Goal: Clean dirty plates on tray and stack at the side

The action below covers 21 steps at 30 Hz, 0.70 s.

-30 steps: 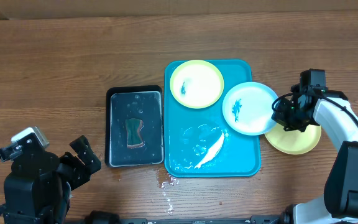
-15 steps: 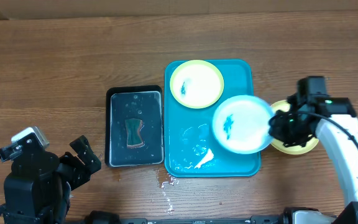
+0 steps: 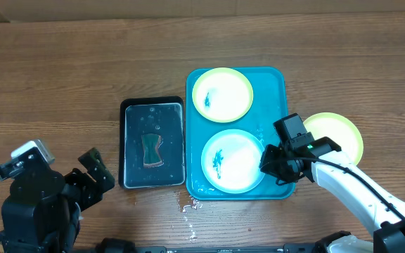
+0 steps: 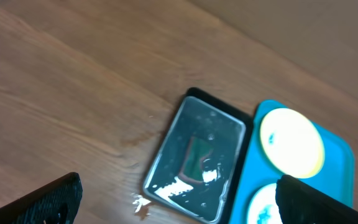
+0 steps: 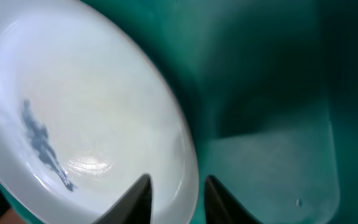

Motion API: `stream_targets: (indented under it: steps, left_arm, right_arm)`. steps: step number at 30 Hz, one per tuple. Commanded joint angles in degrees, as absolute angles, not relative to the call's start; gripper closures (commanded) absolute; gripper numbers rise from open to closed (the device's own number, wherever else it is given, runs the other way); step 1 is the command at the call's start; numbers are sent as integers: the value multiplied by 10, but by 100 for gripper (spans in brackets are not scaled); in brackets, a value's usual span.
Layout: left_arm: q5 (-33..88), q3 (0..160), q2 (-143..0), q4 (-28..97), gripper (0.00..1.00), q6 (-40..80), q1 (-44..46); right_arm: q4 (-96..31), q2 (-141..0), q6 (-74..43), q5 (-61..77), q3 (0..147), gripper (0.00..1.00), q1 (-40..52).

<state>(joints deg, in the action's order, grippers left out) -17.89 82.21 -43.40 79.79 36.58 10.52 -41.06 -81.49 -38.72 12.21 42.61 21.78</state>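
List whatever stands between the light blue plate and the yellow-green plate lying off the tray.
Only the tray's raised right rim, plus the right tool releasing the light blue plate. Nothing else visible lies before the yellow-green plate.

The light blue plate [image 3: 233, 160] no longer overhangs the right rim of the tray [image 3: 285, 79] and now lies flat inside it, in the near half. The right pincer [image 3: 267, 162], its fingers astride that plate's rim, is now at the tray's near right corner instead of far right. The yellow-green plate [image 3: 339, 133] on the bench [image 3: 62, 70] beside the tray is now mostly uncovered.
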Motion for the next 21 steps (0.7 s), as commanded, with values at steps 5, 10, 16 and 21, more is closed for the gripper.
stream_targets:
  steps: [5, 10, 16, 21]
  left_arm:
    - [10, 804, -465, 747, 2, 288, 112]
    - [36, 741, -539, 767, 17, 229, 113]
    - [3, 642, -653, 710, 31, 229, 113]
    - [0, 608, -770, 644, 46, 227, 113]
  right_arm:
    - [-450, -784, -320, 100, 516, 65, 211]
    - [-504, -735, -309, 75, 573, 65, 211]
    - [-550, -708, -299, 75, 576, 66, 211]
    - [-573, -708, -282, 71, 576, 66, 211]
